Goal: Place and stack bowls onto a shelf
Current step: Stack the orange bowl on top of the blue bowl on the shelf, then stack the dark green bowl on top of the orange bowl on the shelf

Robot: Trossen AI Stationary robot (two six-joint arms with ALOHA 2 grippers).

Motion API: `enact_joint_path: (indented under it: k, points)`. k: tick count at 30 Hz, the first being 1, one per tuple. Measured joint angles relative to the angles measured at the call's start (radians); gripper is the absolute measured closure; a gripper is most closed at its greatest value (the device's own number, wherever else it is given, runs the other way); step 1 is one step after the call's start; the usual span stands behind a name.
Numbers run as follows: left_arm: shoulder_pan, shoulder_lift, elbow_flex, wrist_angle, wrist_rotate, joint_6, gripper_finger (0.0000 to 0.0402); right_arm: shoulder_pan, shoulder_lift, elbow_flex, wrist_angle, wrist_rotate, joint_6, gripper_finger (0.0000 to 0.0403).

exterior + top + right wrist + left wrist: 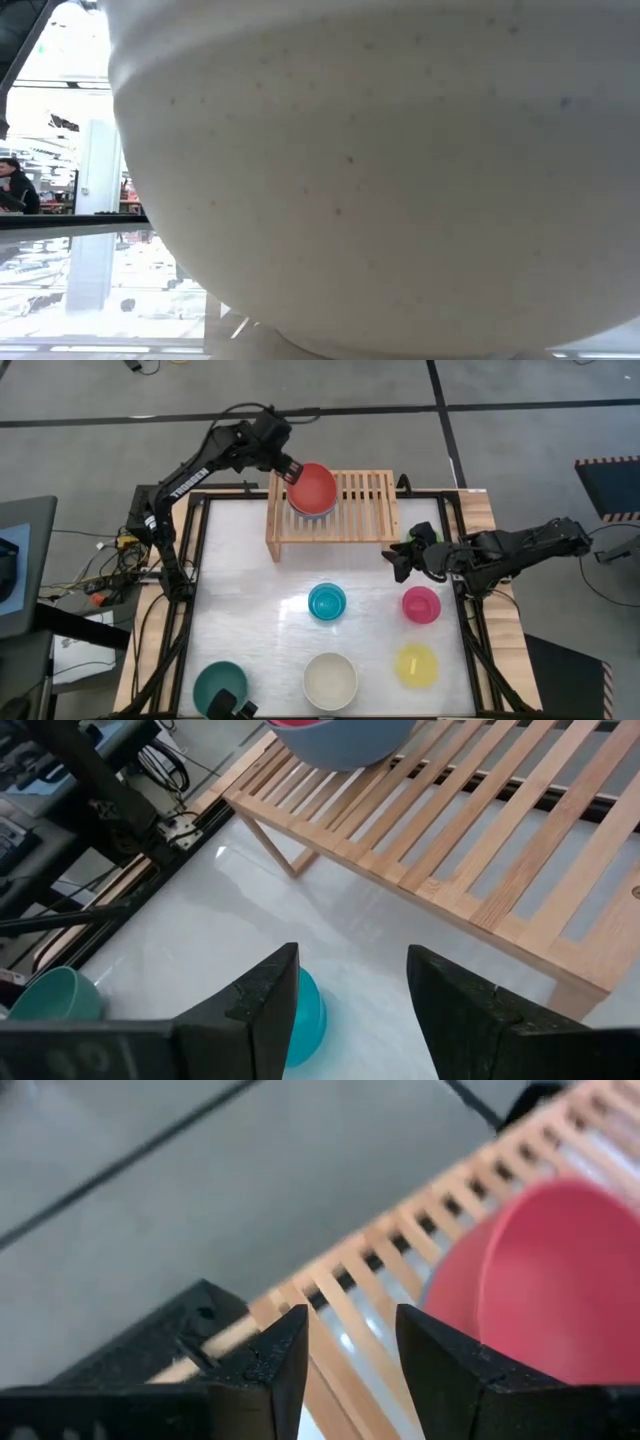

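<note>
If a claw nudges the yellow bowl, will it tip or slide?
Probably slide: the yellow bowl sits upright, low and wide, on a smooth glossy table. It looks like thin plastic, so likely light, and a push high on its rim might tip it.

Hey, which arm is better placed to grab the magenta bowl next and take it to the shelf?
Right, likely. The right gripper hangs open beside the shelf, close to the magenta bowl. The left gripper is open at the shelf's far edge by the red bowl.
</note>
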Motion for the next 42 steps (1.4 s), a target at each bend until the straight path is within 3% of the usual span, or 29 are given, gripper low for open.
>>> enact_joint_path:
  k: [7, 19, 26, 37, 42]
  points:
    - [-0.023, -0.001, 0.054, 0.056, 0.001, 0.057, 0.0265, 0.000, 0.000, 0.000, 0.000, 0.001, -0.004, 0.0191]
    - [-0.011, 0.010, -0.128, 0.058, -0.004, 0.017, 0.0265, 0.002, 0.000, 0.000, 0.001, 0.006, -0.006, 0.0191]
    - [-0.018, -0.005, -0.145, 0.058, 0.012, 0.006, 0.0265, 0.002, 0.000, 0.000, 0.001, 0.008, -0.008, 0.0191]
    - [-0.103, -0.170, -0.145, 0.105, -0.036, 0.088, 0.0265, 0.002, -0.001, 0.000, 0.007, 0.025, -0.051, 0.0198]
    - [-0.173, -0.317, -0.315, 0.299, -0.036, 0.117, 0.0284, 0.009, -0.027, 0.000, 0.073, 0.024, -0.139, 0.0244]
